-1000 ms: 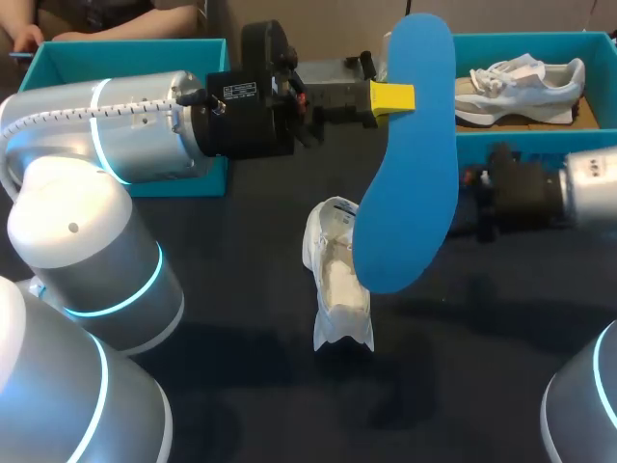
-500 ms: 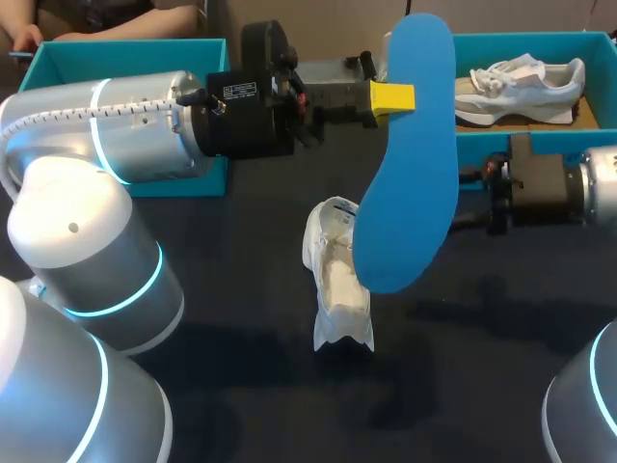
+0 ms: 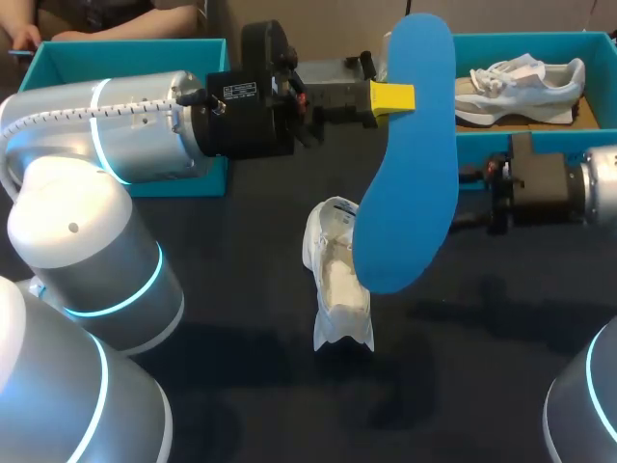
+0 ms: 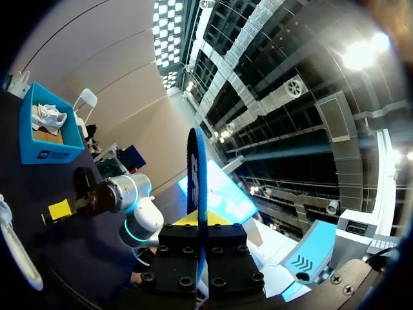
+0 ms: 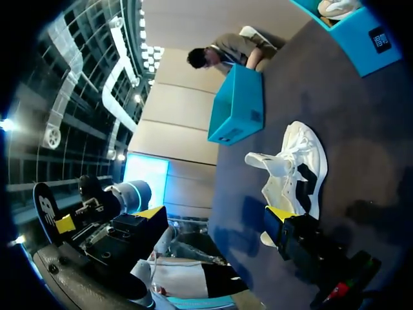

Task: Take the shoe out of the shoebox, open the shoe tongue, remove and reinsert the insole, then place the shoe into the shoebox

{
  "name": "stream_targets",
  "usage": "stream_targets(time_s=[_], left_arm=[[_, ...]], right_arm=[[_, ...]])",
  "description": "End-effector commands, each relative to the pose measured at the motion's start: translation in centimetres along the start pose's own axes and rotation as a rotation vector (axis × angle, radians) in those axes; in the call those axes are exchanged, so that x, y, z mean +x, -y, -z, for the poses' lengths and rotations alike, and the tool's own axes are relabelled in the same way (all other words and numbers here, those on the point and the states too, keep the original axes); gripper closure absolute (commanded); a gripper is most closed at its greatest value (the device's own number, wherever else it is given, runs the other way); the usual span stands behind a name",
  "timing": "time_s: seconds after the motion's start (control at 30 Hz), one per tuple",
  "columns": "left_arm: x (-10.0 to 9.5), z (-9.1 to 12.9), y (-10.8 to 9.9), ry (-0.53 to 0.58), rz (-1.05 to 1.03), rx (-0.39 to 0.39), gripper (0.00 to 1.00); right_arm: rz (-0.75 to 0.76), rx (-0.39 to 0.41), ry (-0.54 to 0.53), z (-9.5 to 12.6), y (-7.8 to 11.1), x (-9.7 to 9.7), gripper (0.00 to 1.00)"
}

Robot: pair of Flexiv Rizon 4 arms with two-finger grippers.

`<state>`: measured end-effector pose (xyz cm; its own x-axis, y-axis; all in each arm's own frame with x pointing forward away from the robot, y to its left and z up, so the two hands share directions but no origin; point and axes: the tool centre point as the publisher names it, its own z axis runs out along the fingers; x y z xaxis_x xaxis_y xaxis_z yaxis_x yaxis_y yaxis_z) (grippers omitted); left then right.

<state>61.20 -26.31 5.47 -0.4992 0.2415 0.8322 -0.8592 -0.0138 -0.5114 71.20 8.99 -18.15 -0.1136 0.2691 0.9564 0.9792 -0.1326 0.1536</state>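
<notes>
**Inspector A:** We start at the left claw (image 3: 395, 96). What do we record?

**Inspector B:** We find it clamped on the blue insole (image 3: 410, 164), one yellow-tipped finger on each face. In the left wrist view the insole (image 4: 196, 169) stands edge-on between the fingers of that claw (image 4: 200, 223). The grip is near the insole's upper end. The rest hangs down below the claw, clear of the desk (image 3: 241, 386).

**Inspector A:** And the shoe?

**Inspector B:** We place the white shoe (image 3: 337, 280) on the desk below the left claw, out of any box. The insole's lower end hangs in front of it in the head view, so we cannot tell whether the two touch.

**Inspector A:** The right claw?

**Inspector B:** The right claw (image 5: 216, 216) stands with its fingers spread wide and nothing between them. The shoe (image 5: 290, 171) lies on the desk ahead of it, apart from both tips, with a white flap standing out from its opening. In the head view the insole hides the tips of this claw.

**Inspector A:** Further out?

**Inspector B:** Beyond the right claw we note a teal shoebox (image 3: 521, 43) holding a second shoe (image 3: 521, 87). A second teal shoebox (image 3: 125, 58) sits behind the left arm. Both boxes are well apart from the shoe on the desk.
</notes>
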Motion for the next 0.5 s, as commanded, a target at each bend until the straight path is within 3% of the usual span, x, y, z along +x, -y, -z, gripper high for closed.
stream_targets(time_s=[0.03, 0.13, 0.17, 0.47, 0.5], left_arm=[[-0.06, -0.34, -0.01, 0.002, 0.000, 0.002, 1.00], [-0.06, -0.34, -0.01, 0.002, 0.000, 0.002, 1.00], [-0.06, -0.34, -0.01, 0.002, 0.000, 0.002, 1.00], [-0.06, -0.34, -0.01, 0.002, 0.000, 0.002, 1.00], [-0.51, 0.18, -0.03, -0.010, -0.080, -0.007, 1.00]], right_arm=[[0.000, 0.012, 0.006, 0.04, -0.50, 0.13, 0.00], [-0.013, 0.007, -0.034, 0.22, -0.96, 0.47, 0.00], [-0.030, -0.003, 0.006, 0.29, -1.16, 0.46, 0.00], [-0.030, -0.003, 0.006, 0.29, -1.16, 0.46, 0.00], [-0.030, -0.003, 0.006, 0.29, -1.16, 0.46, 0.00]])
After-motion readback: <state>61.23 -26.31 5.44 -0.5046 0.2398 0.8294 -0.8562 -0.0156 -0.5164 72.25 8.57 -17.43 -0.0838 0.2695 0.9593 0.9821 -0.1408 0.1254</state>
